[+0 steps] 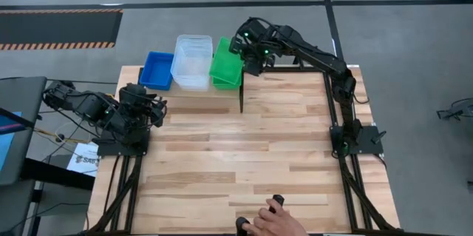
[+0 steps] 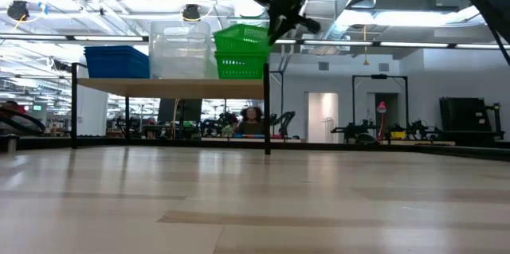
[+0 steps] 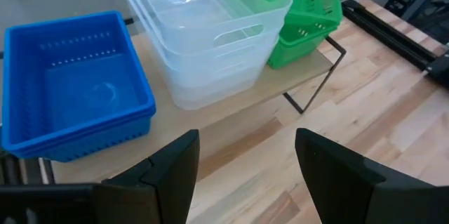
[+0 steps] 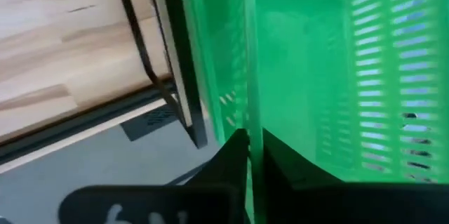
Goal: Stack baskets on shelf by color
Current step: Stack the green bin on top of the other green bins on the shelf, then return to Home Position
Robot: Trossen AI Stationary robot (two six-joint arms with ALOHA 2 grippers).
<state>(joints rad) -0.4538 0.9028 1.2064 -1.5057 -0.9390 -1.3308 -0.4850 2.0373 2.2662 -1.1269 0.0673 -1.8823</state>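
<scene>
On the shelf (image 2: 167, 85) at the table's far edge stand a blue stack (image 1: 157, 69), a clear stack (image 1: 192, 62) and the green baskets (image 1: 225, 64). The top green basket (image 2: 241, 37) is tilted, with its right side raised above the lower one (image 2: 239, 67). My right gripper (image 4: 254, 140) is at that raised right side, shut on its wall. My left gripper (image 3: 245, 140) hangs open over the table's left part, near the shelf and facing it, with nothing between its fingers. My right gripper pinches the top green basket's right side wall (image 4: 249, 76) at the rim, one finger inside the basket and one outside. The fingers slant down from above and from the table's right. The basket sits tilted, its left side down in the lower green basket.
A black shelf leg (image 1: 242, 97) stands on the table just near of the green baskets. A person's hand (image 1: 275, 220) holds dark handles at the table's near edge. Bare wooden tabletop (image 1: 236, 154) lies between the two arms.
</scene>
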